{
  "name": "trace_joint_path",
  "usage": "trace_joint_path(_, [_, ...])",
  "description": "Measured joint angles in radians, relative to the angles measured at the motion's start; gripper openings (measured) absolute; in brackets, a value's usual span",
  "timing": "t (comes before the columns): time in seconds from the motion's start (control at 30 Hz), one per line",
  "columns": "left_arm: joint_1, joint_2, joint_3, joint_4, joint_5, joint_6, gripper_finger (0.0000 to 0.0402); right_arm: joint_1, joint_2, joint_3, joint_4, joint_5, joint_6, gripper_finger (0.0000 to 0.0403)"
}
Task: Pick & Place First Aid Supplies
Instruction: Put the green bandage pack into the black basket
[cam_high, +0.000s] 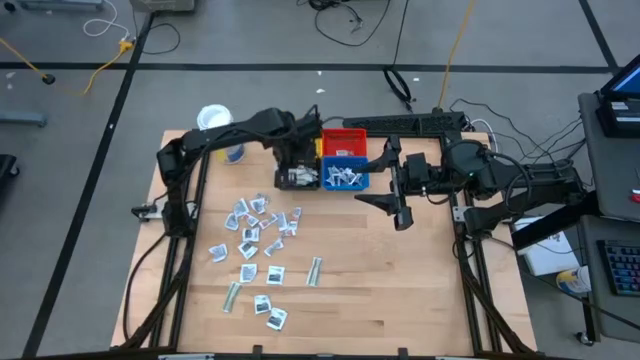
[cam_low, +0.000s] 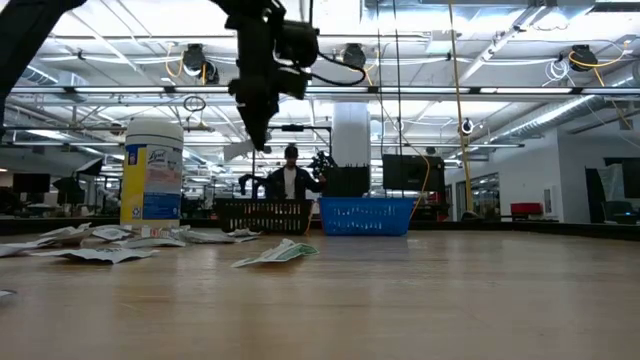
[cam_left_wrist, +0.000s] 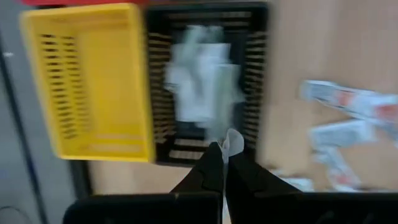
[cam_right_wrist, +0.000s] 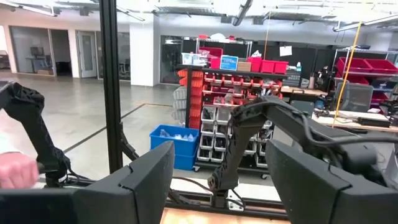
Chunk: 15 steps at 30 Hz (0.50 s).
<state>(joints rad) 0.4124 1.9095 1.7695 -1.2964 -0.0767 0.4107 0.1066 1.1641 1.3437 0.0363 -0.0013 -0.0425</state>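
One small white packet (cam_left_wrist: 232, 142) pinched edge-on in the closed left pincer (cam_left_wrist: 224, 163), hanging over the near rim of the black bin (cam_left_wrist: 258, 81), with packets already inside lying just ahead. Yellow bin (cam_left_wrist: 93, 81) alongside. Loose packets (cam_high: 262, 240) scattered on the tabletop (cam_high: 400, 280), nearer this arm. Right pincer (cam_high: 402, 190) wide open, empty, beside the blue bin (cam_high: 345, 180).
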Motion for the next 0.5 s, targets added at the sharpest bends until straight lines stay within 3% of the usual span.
trace_joint_path(0.17, [0.058,0.025,0.0,0.076,-0.037,0.071,0.0,0.0,0.0,0.0,0.001,0.0,0.003,0.0247])
trace_joint_path(0.5, [0.056,0.085,-0.014,0.094,0.041,0.079,0.0,-0.002,0.001,0.0,0.024,0.006,-0.002,0.0247])
